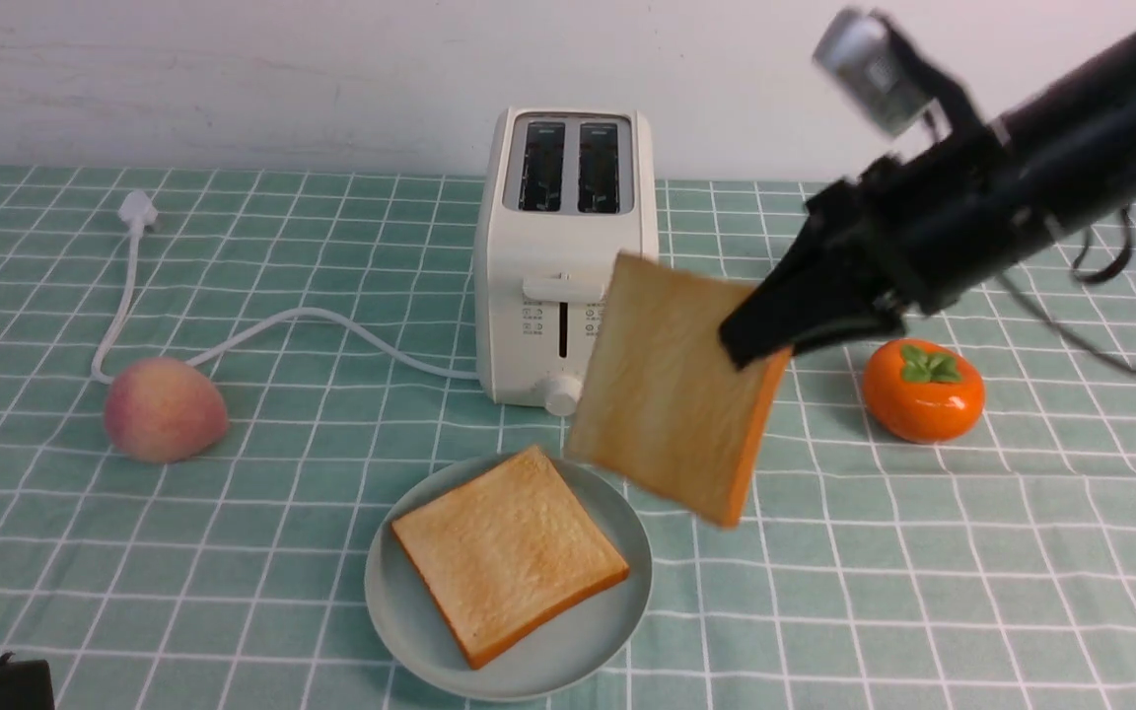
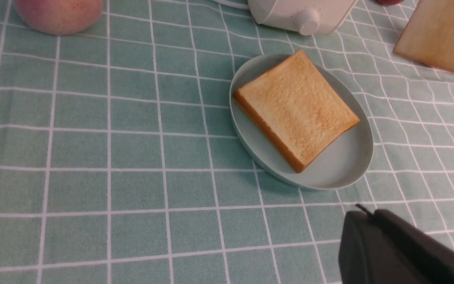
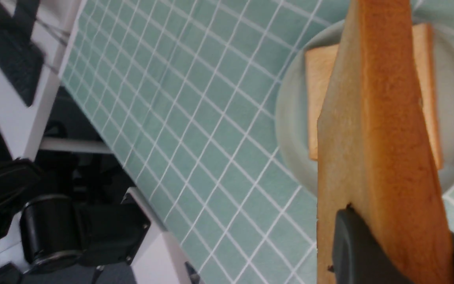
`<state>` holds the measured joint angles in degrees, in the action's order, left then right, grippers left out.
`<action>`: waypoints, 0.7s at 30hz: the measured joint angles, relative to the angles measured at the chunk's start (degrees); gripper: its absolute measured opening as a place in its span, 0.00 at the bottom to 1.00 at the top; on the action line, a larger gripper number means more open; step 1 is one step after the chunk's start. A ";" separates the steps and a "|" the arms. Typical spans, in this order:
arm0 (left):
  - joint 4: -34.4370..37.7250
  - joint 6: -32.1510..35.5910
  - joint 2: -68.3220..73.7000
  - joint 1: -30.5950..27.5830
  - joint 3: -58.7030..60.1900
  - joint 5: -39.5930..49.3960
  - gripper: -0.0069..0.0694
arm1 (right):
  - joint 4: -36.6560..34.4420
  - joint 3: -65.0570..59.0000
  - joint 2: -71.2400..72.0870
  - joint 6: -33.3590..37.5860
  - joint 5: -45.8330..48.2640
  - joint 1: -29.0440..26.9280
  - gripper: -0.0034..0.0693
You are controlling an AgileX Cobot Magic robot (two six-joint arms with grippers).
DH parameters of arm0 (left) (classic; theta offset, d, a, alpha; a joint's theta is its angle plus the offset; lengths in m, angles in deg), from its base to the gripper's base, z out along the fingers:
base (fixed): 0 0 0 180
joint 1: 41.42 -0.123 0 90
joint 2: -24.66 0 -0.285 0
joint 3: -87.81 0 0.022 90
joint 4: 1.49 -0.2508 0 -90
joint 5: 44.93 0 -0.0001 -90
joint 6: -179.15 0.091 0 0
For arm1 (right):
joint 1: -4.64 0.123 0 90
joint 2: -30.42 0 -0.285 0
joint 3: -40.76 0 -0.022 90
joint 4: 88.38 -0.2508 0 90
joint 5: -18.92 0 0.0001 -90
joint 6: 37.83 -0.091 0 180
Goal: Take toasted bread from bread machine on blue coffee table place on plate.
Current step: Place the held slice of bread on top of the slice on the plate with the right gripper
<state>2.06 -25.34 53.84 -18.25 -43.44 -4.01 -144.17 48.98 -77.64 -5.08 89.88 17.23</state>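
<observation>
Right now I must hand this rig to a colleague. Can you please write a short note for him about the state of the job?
Left gripper: shut, empty, over the table near the plate.
Right gripper: shut on the second toast slice, which is tilted in the air in front of the bread machine, by the plate's right edge.
Done: the first toast slice lies flat on the plate; both slots look empty.
Left: lower the held slice onto the plate and release.
</observation>
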 joint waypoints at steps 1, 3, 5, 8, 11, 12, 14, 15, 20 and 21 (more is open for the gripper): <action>0.00 0.01 0.00 0.00 0.00 -0.08 0.07 | 0.00 -0.19 -0.24 0.00 0.00 0.22 0.20; 0.00 0.01 0.00 0.00 0.00 -0.56 0.07 | -4.02 -1.12 -3.21 2.94 -0.70 2.63 0.20; 0.00 0.01 0.00 0.00 0.00 -0.74 0.07 | -6.79 -1.18 -5.84 4.03 -1.79 4.34 0.20; 0.00 0.01 0.00 0.00 0.00 -0.74 0.07 | -9.98 -1.24 -9.75 4.46 -3.88 6.07 0.20; 0.00 0.01 0.00 0.00 0.00 -0.69 0.07 | -11.27 -1.28 -12.54 4.66 -5.87 6.59 0.20; 0.00 0.01 0.00 0.00 0.00 -0.69 0.07 | -11.56 -1.35 -13.53 4.66 -7.10 6.59 0.20; 0.00 0.06 0.00 0.00 0.00 -0.69 0.07 | -11.50 -1.35 -14.62 4.66 -8.44 6.59 0.20; 0.00 0.06 0.00 0.00 0.00 -0.69 0.07 | -11.50 -1.37 -15.07 4.66 -9.40 6.59 0.20; 0.12 0.06 0.00 0.00 0.00 -0.69 0.07 | -9.97 -1.41 -15.25 4.66 -11.23 6.59 0.28; 0.14 0.06 0.00 0.00 0.00 -0.69 0.07 | -9.05 -1.41 -15.25 4.66 -11.51 6.47 0.34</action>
<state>2.19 -25.28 53.84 -18.25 -43.44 -4.70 -153.21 47.57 -92.89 -0.42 78.37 23.70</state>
